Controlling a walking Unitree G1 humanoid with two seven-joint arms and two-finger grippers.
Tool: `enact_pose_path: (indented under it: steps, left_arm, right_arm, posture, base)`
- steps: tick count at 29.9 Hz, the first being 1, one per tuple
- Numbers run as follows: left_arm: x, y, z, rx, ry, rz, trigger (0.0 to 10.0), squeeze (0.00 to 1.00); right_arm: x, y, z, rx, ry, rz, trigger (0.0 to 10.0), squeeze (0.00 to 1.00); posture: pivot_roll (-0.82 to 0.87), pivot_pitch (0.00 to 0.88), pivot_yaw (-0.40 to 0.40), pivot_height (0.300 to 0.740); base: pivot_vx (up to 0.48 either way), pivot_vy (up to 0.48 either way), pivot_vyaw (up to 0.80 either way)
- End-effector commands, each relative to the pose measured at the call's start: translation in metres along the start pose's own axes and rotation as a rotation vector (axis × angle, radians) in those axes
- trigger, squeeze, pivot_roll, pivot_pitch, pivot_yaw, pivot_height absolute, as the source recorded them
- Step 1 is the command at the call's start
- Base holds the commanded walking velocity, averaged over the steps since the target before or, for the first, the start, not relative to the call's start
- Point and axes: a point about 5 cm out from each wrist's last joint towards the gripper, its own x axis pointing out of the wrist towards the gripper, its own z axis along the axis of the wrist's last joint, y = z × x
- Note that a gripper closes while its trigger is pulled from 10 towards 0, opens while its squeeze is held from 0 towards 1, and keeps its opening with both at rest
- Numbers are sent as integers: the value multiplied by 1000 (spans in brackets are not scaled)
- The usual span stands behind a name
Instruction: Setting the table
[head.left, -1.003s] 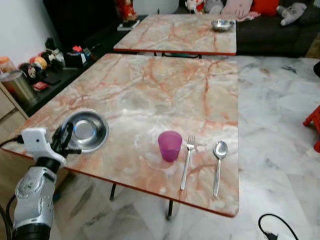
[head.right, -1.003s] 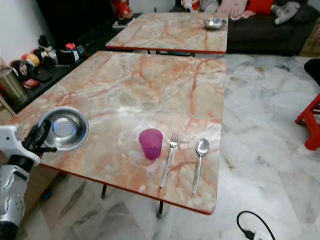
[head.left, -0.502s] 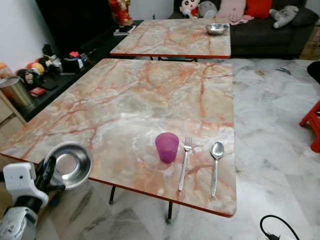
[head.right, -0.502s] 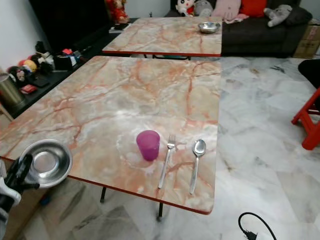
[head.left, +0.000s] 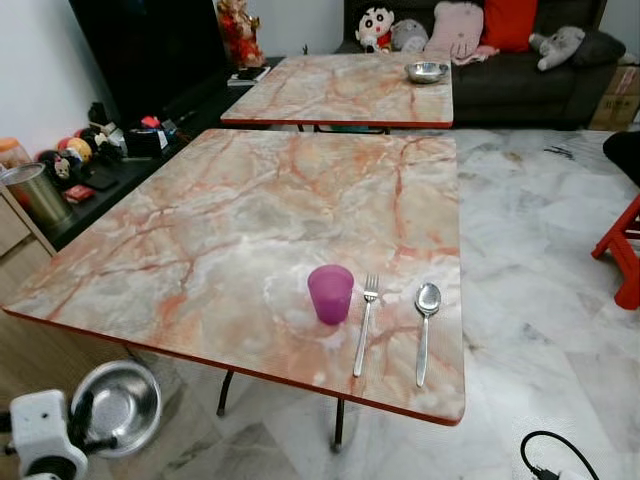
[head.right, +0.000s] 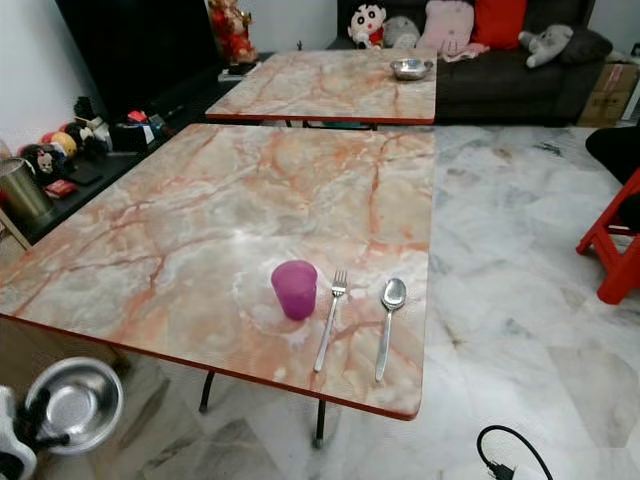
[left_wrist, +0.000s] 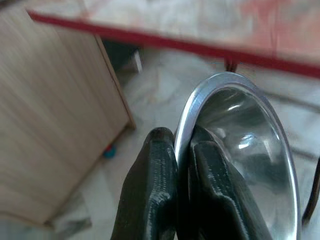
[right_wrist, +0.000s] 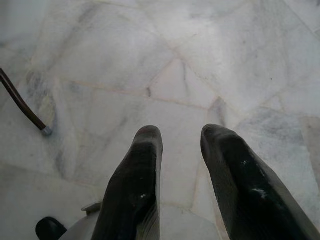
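A second ago your steel bowl (head.left: 118, 406) sat on the bench (head.left: 250, 210) at its near left corner; now it hangs off the bench, below the red edge at about 8 o'clock from the purple cup (head.left: 330, 293), over the marble floor (head.left: 540, 300). You've taken a setting piece away, so the task looks set back unless you're moving it to a new spot. The fork (head.left: 365, 324) and spoon (head.left: 424, 317) lie just at 3 o'clock of the cup. Your left gripper (left_wrist: 182, 165) is low at your side, fingers (left_wrist: 156, 165) pinched tight on the bowl's rim. Your right gripper (right_wrist: 177, 150) hangs idle, pointing at the floor, fingers parted and empty.
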Motion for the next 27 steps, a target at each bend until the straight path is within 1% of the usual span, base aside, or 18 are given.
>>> enact_pose_path:
  steps: [1,2,4,6,7,8,9,10,13,14,15,19,21,23,24,27]
  left_arm:
    - [6,2,-3,72,46,1,10000,0]
    - [7,1,-6,93,66,-6,10000,0]
    - [12,-2,-14,99,101,-11,10000,0]
    - [16,-5,-29,138,186,-5,10000,0]
    - [17,-7,-33,154,207,-8,10000,0]
    - [19,-12,-38,157,231,-25,10000,0]
    - [19,-12,-38,157,231,-25,10000,0]
    - [20,-21,-45,157,267,-55,10000,0]
    - [22,-34,-54,181,328,-91,10000,0]
    - [22,-42,-61,192,384,-108,10000,0]
    - [21,-44,-64,194,407,-112,10000,0]
    - [21,-48,-71,202,454,-106,10000,0]
    - [20,-52,-75,171,490,-89,10000,0]
    - [20,-54,-76,186,516,-82,10000,0]
    - [21,-55,-77,195,525,-80,10000,0]
    - [23,-53,-75,186,532,-44,10000,0]
  right_arm:
    - [0,4,0,-2,-1,6,10000,0]
    - [0,4,0,-2,-1,6,10000,0]
    - [0,4,0,0,-1,6,10000,0]
    - [0,4,0,1,0,6,10000,0]
    - [0,4,0,1,0,6,10000,0]
    - [0,5,0,2,1,5,10000,0]
    - [0,5,0,2,1,5,10000,0]
    - [0,5,0,3,1,5,10000,0]
    - [0,5,0,6,1,4,10000,0]
    - [0,5,0,10,1,2,10000,0]
    - [0,5,0,11,0,1,10000,0]
    - [0,5,0,13,1,0,10000,0]
    - [0,5,0,13,2,1,10000,0]
    - [0,5,0,13,3,0,10000,0]
    - [0,5,0,13,3,0,10000,0]
    - [0,4,0,13,4,-3,10000,0]
  posture:
    - [14,8,87,740]
    - [14,8,87,740]
    - [15,13,89,740]
    - [20,20,86,740]
    - [20,20,86,740]
    - [22,25,84,740]
    - [22,25,84,740]
    - [16,29,83,740]
    - [17,31,82,740]
    - [15,34,82,740]
    - [15,34,82,740]
    - [13,41,78,740]
    - [10,45,77,740]
    - [5,49,79,740]
    - [5,49,78,740]
    - [7,54,78,740]
  base:
    - [0,0,0]
    - [0,0,0]
    - [0,0,0]
    - [0,0,0]
    - [0,0,0]
    - [0,0,0]
    - [0,0,0]
    - [0,0,0]
    - [0,0,0]
    - [0,0,0]
    - [0,0,0]
    - [0,0,0]
    - [0,0,0]
    - [0,0,0]
    - [0,0,0]
    - [0,0,0]
